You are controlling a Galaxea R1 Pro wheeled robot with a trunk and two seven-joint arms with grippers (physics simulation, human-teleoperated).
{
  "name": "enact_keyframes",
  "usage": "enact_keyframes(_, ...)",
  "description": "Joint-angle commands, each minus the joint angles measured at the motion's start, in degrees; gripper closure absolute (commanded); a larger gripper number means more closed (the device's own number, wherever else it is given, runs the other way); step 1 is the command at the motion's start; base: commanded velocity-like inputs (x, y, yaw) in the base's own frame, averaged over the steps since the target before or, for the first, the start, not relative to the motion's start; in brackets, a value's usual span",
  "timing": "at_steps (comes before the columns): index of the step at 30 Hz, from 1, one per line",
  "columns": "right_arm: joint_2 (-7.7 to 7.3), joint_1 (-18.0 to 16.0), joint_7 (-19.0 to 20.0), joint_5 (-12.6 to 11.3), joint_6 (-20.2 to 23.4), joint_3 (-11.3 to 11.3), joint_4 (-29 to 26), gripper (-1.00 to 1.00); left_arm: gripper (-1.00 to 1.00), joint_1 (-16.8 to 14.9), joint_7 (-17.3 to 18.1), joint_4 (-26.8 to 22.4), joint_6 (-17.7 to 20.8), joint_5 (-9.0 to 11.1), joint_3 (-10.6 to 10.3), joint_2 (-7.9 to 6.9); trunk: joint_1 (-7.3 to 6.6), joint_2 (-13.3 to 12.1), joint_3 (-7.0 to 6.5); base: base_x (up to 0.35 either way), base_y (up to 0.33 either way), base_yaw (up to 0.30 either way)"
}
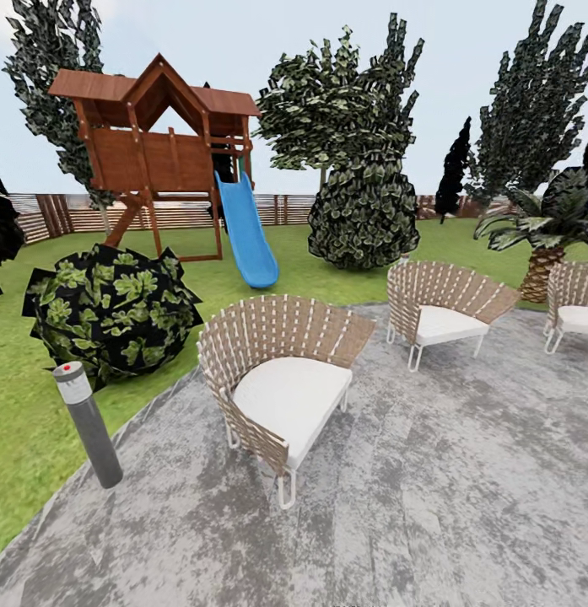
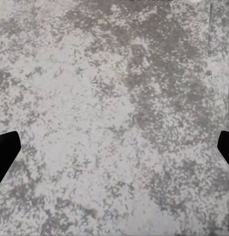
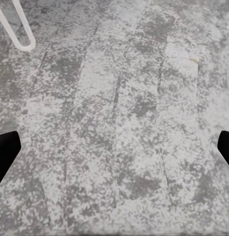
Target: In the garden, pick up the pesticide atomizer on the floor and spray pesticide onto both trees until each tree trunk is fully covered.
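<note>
- Paving of mottled grey stone covers the near ground in the head view, with its curved edge meeting the green lawn on the left.
- Just inside that paving edge stands a grey bollard lamp with a red dot on its pale cap, leaning slightly.
- A woven wicker chair with a white cushion sits on the paving near the lamp; a second wicker chair stands further back, and part of a third chair shows at the right edge.
- On the lawn behind, a wooden playhouse carries a blue slide that runs down to the grass.
- A round dark bush with green leaves sits on the lawn just beyond the lamp.
- A tree with a blocky green crown rises behind a dense rounded shrub; its trunk is mostly hidden.
- A striped palm plant stands at the paving's far right edge, and a slatted wooden fence closes the lawn.
- The left gripper points at bare stone, its dark fingertips set wide apart with nothing between them.
- The right gripper also hangs over stone, fingertips spread and empty, with a white chair leg near it.
- The pesticide atomizer cannot be made out anywhere on the ground.
</note>
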State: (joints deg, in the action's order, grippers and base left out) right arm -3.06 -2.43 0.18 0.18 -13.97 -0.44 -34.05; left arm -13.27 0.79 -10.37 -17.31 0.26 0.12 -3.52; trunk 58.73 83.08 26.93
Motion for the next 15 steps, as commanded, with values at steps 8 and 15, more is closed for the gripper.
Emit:
enact_keyframes(8, 0.0, 0.0, 0.0, 0.0, 0.0, 0.0, 0.0, -1.0, -1.0, 0.0, -0.3, 0.0, 0.0, 0.0, 0.0, 0.0, 0.0, 0.0, 0.0, 0.0, 0.0, -0.3)
enact_keyframes(15, -0.02, 0.0, 0.0, 0.0, 0.0, 0.0, 0.0, -1.0, -1.0, 0.0, -0.4, 0.0, 0.0, 0.0, 0.0, 0.0, 0.0, 0.0, 0.0, 0.0, 0.0, -0.3)
